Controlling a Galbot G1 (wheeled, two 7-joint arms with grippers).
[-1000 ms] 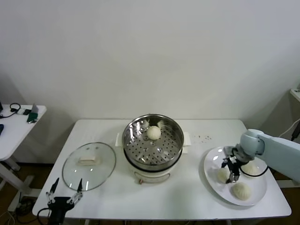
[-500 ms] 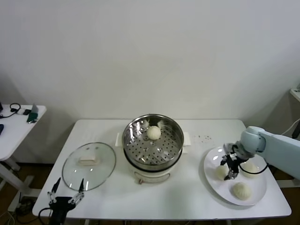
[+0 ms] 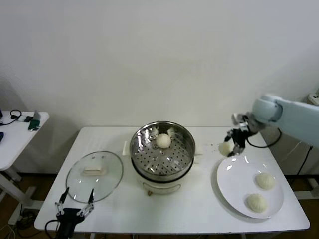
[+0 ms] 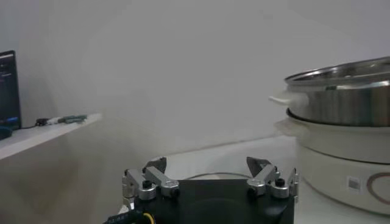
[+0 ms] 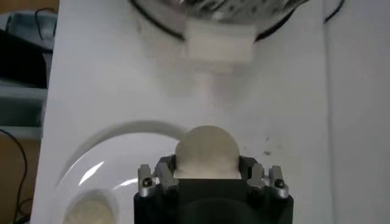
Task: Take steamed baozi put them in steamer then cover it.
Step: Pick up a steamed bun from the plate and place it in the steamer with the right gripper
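Left gripper parked off the bench's front-left corner, fingers spread, holding nothing. Round clear glass cover with metal rim and cream bar handle lies flat on the white bench near the front-left corner, just behind that gripper.

Round shiny steel steamer basket on white pot base at bench centre: one small cream-white domed baozi inside, toward its back wall; the perforated floor around it is bare.

Right gripper is raised between steamer and plate, toward the back-right, pinching a second cream-white baozi between its fingers. Steamer lies to the gripper's left and lower; the right arm is nearer, so the carry goes leftward over the rim.

Flat white round plate at front-right corner holds two more baozi.
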